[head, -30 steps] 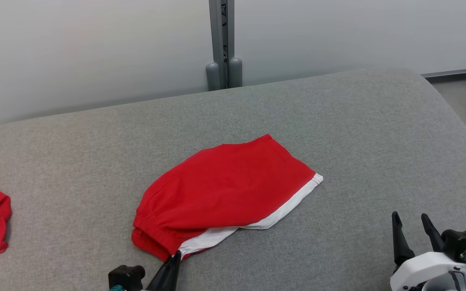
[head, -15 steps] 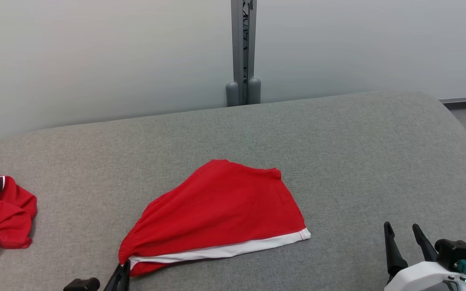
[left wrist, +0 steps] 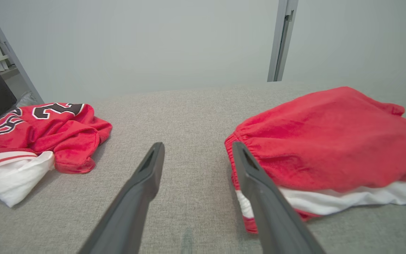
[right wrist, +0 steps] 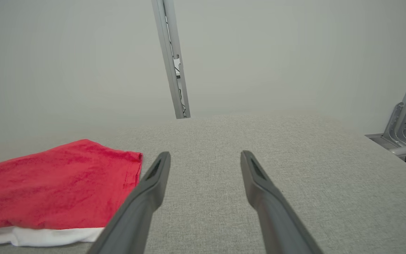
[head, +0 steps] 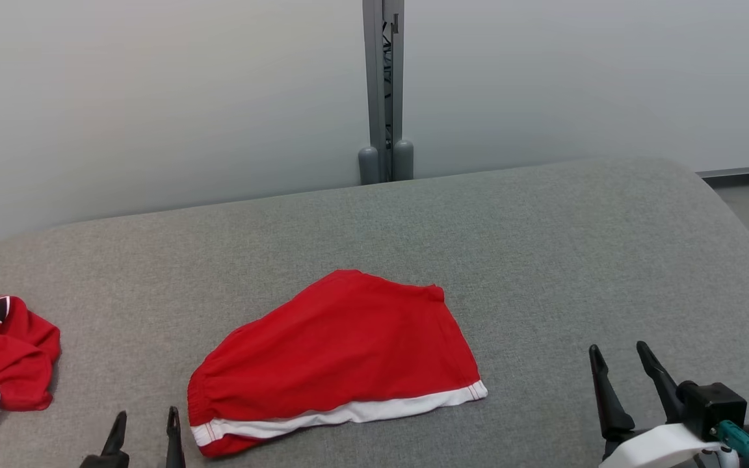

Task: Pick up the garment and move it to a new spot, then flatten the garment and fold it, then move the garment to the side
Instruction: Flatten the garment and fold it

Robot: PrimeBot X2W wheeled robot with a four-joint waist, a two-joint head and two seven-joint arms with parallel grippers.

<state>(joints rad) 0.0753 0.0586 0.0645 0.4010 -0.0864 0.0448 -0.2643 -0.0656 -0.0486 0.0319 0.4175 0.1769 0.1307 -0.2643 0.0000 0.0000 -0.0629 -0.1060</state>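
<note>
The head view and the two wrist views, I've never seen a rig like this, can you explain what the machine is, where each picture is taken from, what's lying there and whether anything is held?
This is a wheeled robot with two arms, each ending in a gripper with two long dark fingers. The head view looks down from a camera on its head: the left gripper is at the lower left, the right gripper at the lower right. The other two pictures come from cameras on the wrists, each looking along that arm's own fingers. On the grey padded surface lie red shorts with a white stripe, and further left a crumpled red jersey. Both grippers are open and hold nothing; the left one is just beside the shorts' waistband.
</note>
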